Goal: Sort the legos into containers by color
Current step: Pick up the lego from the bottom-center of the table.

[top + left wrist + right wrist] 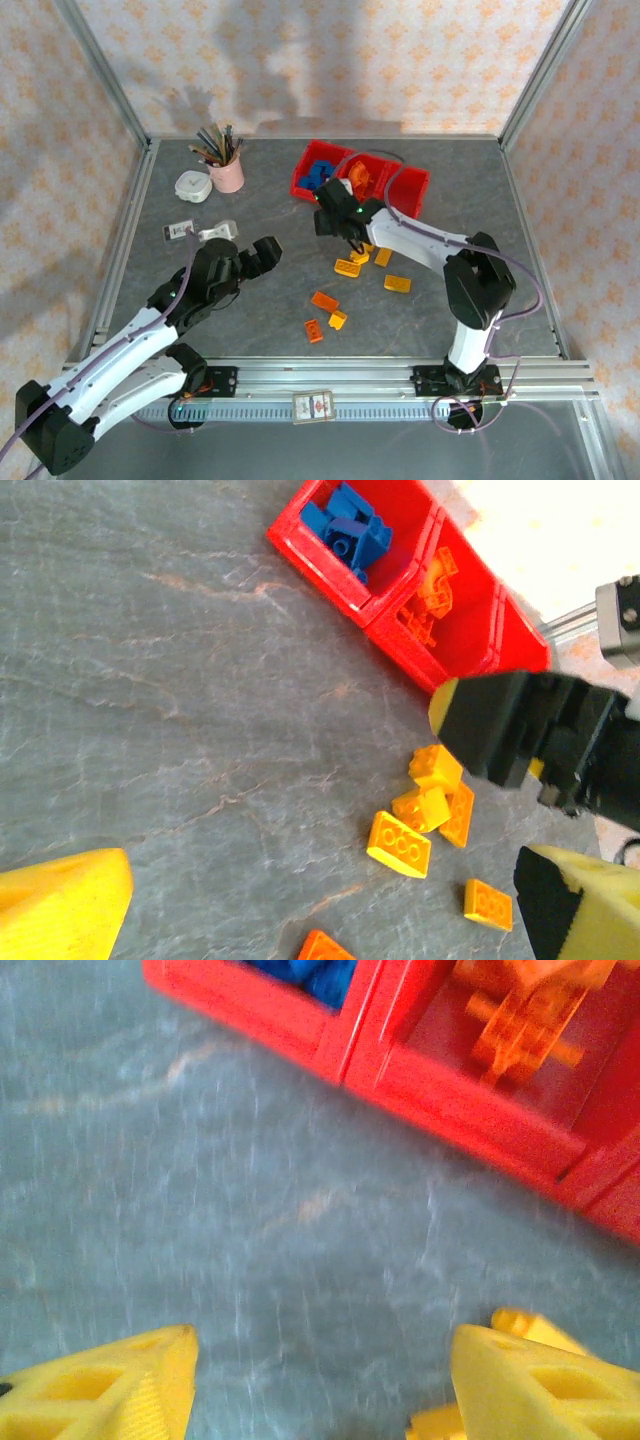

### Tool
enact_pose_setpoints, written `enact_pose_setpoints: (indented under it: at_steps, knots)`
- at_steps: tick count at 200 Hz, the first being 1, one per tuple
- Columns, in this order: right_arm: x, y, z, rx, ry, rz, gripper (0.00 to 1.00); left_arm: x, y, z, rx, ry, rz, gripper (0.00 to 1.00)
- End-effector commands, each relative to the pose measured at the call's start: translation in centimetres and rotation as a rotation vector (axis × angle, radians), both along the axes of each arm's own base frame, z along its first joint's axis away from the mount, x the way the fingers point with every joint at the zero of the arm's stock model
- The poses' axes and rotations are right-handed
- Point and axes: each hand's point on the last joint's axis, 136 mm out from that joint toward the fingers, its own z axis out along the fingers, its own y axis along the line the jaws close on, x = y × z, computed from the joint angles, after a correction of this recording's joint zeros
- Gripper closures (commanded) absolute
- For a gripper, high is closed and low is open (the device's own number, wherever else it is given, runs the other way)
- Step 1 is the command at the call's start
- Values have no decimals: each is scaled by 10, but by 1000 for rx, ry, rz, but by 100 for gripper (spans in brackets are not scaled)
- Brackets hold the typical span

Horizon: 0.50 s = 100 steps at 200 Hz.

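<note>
**Both grippers released, bricks loose on the table**

We found the right gripper (pixel 320 1385) low over the grey table (pixel 260 330), just in front of the red containers (pixel 412 192). Its two yellow fingers (pixel 110 1390) were spread apart with bare table between them, and it grasped nothing. A yellow brick (pixel 535 1328) lay against or just beside the finger on the right of the wrist view; we could not tell which. The left gripper (pixel 262 254) hung over the left half of the table, well apart from the bricks, its jaws wide and empty.

The containers stood at the far side, right of centre. Blue legos (pixel 345 530) lay in the leftmost compartment and orange legos (pixel 432 588) in the one beside it. The third was empty.

On the table, a cluster of yellow legos (pixel 358 256) sat under the right gripper, with a single yellow plate (pixel 397 283) to their right. Nearer the arms lay two orange bricks (pixel 324 299), a small yellow piece (pixel 338 320) just beside them. A pink pencil cup (pixel 228 175) and a white dish (pixel 193 186) stood far left.
</note>
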Motion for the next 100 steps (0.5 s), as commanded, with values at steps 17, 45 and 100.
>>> enact_pose_setpoints:
  at_steps: [17,45,100]
  knots:
    - [-56,13,-6,-64,19,132,30,-17,14,-21,-3,66,38,1]
    - [-100,29,-27,-84,63,245,27,-25,23,-29,-10,75,67,1]
    - [-150,30,-73,-138,174,342,23,-36,32,-42,-19,99,93,1]
